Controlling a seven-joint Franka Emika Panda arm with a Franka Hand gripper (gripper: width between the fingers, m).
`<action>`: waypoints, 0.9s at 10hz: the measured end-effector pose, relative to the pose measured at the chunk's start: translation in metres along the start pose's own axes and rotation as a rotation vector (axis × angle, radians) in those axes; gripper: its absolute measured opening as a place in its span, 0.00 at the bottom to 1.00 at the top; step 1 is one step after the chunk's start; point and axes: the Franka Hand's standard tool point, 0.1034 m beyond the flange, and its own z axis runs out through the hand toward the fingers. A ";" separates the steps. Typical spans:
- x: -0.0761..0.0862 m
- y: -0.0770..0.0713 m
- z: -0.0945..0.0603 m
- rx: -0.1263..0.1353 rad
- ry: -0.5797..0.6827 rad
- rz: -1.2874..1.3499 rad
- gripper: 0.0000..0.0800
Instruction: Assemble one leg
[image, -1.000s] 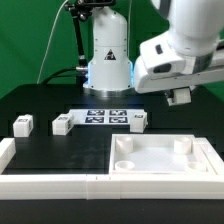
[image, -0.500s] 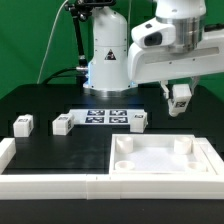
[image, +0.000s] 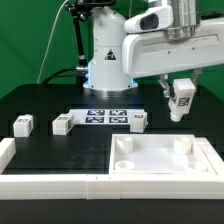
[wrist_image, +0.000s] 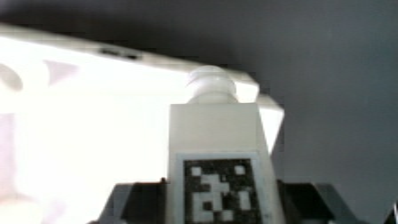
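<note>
My gripper (image: 181, 95) is shut on a leg (image: 181, 104), a small white block with a black-and-white tag, and holds it in the air above the far right corner of the large white tray-like piece (image: 150, 172). In the wrist view the held leg (wrist_image: 222, 140) stands between my dark fingers (wrist_image: 146, 203), tag facing the camera, with the tray-like piece (wrist_image: 71, 120) below it. Three more legs stand on the black table: one at the exterior view's left (image: 22, 124), one beside it (image: 62, 124), one near the middle (image: 138, 120).
The marker board (image: 105, 117) lies between the loose legs in front of the robot base (image: 108, 60). A low white wall (image: 50, 185) runs along the table's front edge and left corner.
The arm has risen a little and turned. The held leg has come into fuller view, hanging below the gripper over the tray-like piece's far right corner.
</note>
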 end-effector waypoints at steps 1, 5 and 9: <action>-0.003 -0.001 0.003 -0.001 0.002 -0.001 0.36; -0.005 0.000 0.005 0.000 -0.005 -0.002 0.36; 0.055 0.003 0.016 0.032 0.004 -0.002 0.36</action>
